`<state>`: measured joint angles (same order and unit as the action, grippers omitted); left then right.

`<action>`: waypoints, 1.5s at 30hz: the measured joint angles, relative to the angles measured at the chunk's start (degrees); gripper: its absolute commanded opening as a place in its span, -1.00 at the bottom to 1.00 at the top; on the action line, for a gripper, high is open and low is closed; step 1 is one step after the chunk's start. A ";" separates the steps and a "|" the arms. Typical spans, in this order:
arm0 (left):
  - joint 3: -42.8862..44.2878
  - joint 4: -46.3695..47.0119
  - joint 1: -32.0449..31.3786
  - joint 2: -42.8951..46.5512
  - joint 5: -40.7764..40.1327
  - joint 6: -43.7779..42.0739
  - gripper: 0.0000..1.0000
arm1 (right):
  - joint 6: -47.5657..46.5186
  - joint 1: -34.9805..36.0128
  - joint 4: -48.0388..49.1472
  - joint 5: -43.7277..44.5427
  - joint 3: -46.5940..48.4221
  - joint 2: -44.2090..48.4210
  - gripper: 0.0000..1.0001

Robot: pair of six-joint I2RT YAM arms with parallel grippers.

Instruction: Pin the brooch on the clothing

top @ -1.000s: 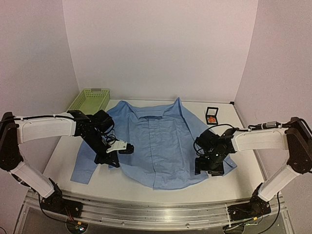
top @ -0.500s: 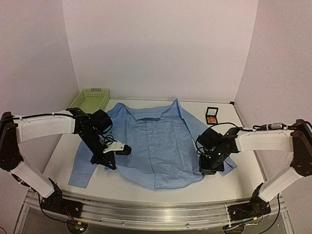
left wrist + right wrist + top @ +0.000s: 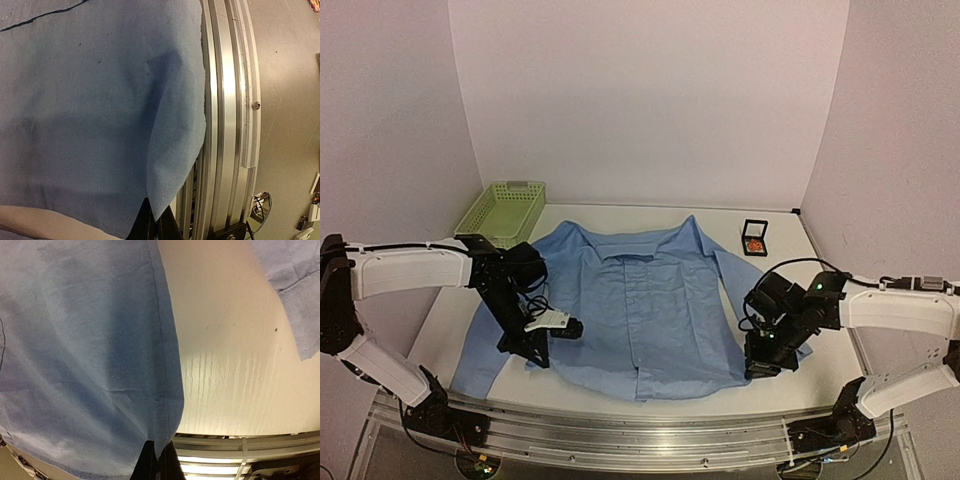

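Note:
The clothing (image 3: 640, 300), a light blue collared shirt, lies spread front-up across the middle of the table. My left gripper (image 3: 536, 356) is shut on its lower left hem; in the left wrist view the fingers (image 3: 155, 222) pinch a fold of blue cloth (image 3: 100, 100) beside the table's edge. At the lower right hem my right gripper (image 3: 761, 366) is shut on the fabric edge (image 3: 160, 365), the black fingers (image 3: 159, 457) clamped over it. The brooch (image 3: 754, 243) shows as a tiny orange-red spot inside a small box at the back right, apart from both grippers.
The small black-framed box (image 3: 754, 226) stands near the back right corner. A green mesh basket (image 3: 503, 208) sits at the back left. An aluminium rail (image 3: 640, 432) runs along the near table edge, close under both grippers. Walls enclose the table on three sides.
The right gripper has shut on the shirt's right hem. Both arms have drawn back toward the near edge, and the shirt has slid nearer and spread flatter with them.

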<state>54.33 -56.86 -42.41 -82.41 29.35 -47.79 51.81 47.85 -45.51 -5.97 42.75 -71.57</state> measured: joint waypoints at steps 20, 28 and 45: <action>27.00 10.14 8.53 -17.62 -7.61 -0.10 0.32 | -18.40 -3.77 -10.62 11.02 61.99 -35.69 0.07; 35.82 26.96 10.47 -30.13 -10.30 -13.18 0.70 | -25.28 -14.06 -3.54 10.48 76.21 -55.98 -0.24; 54.44 39.00 5.75 -55.25 -14.53 -11.16 0.61 | -19.39 -15.03 20.42 1.79 58.29 -60.50 -0.41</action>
<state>108.77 -17.85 -36.66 -137.66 14.83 -58.95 32.42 32.82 -25.09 -4.18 101.03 -132.07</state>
